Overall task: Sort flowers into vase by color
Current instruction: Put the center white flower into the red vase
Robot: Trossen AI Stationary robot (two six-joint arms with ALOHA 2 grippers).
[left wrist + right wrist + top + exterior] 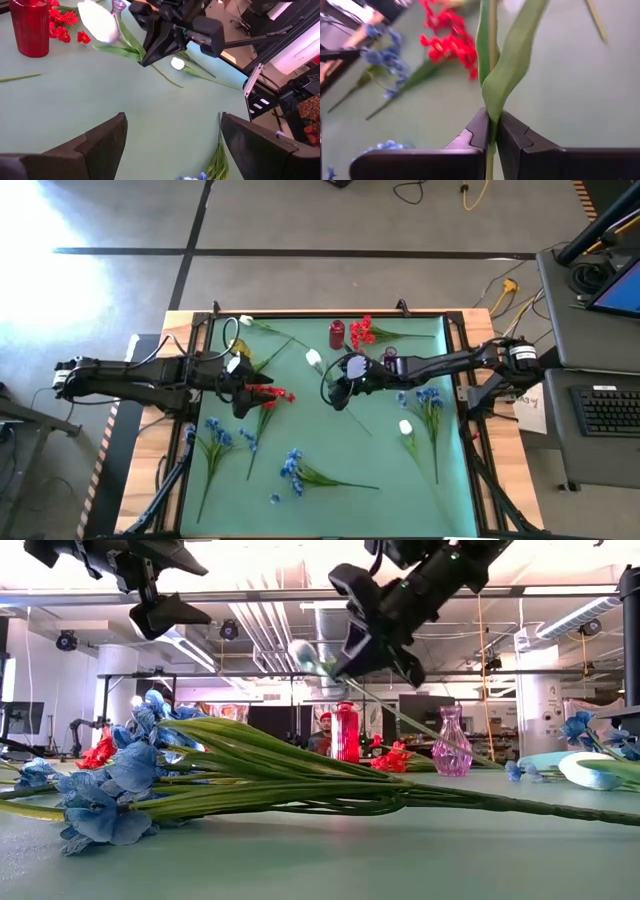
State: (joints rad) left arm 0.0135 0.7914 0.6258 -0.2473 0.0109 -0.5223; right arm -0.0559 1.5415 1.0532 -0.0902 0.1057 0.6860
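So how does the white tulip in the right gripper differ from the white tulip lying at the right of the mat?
The held white tulip is lifted off the mat, clamped by its stem in the shut right gripper; the lying white tulip rests flat, untouched. The held one slants with its bud raised. Both have white buds and green stems.

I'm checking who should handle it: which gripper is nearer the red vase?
Right. The right gripper, shut on a white tulip, hangs just below the red vase; the open left gripper is farther left.
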